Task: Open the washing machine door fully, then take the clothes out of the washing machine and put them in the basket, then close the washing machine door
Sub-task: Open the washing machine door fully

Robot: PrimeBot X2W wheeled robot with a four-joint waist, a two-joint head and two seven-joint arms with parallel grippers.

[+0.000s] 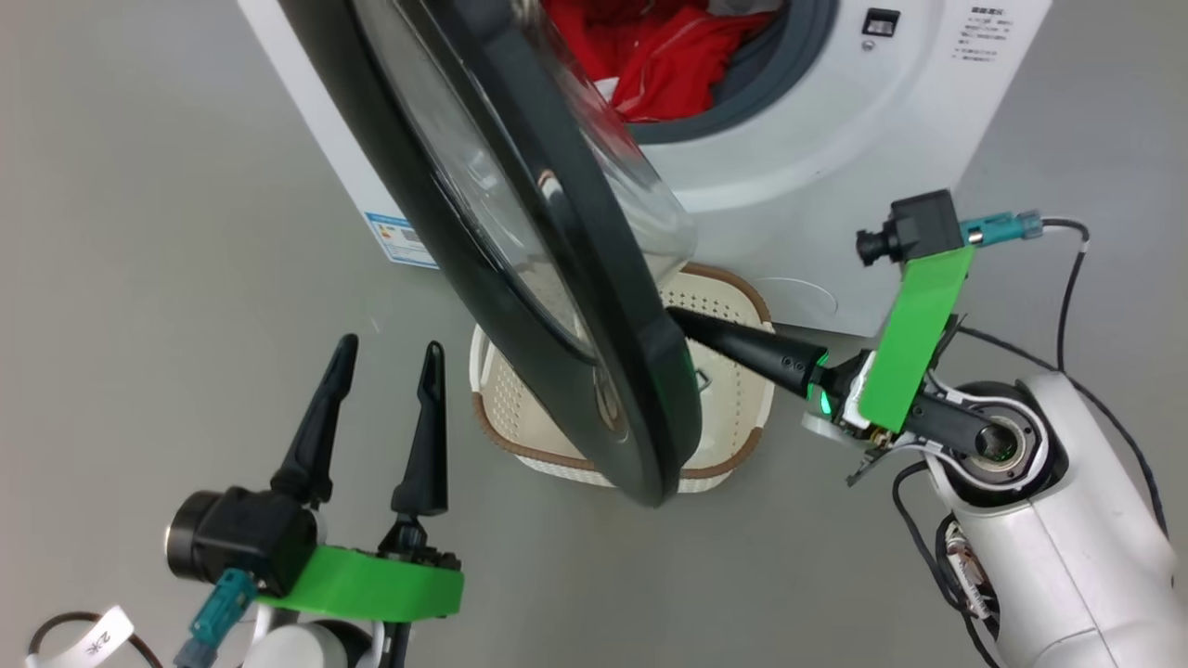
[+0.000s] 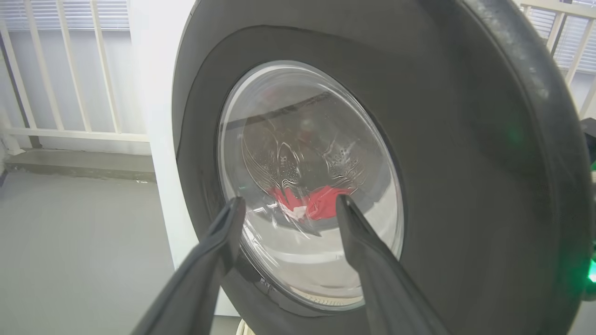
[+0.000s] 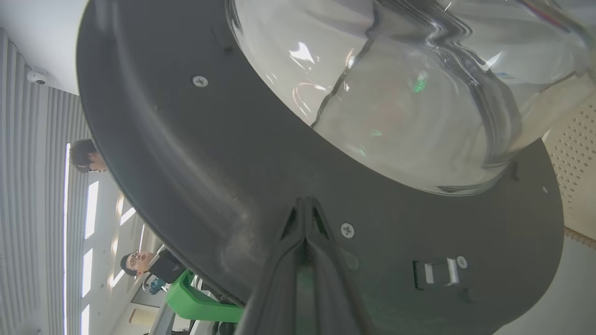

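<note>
Your left gripper has two long, tapering matte-black fingers on a bright green bracket, with a black cylindrical camera, a teal plug and a white paper tag on a black cable. Your right gripper has the same dark fingers, a small glowing green light at their base, and a flat green plate carrying a boxy black camera with a teal connector and thin black lead. Behind it you have a glossy white forearm shell with a round steel-ringed joint.

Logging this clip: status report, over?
Left gripper open, off the door. Right gripper shut, tips against door's inner face. Door part open, clothes inside. Basket on floor under door.
</note>
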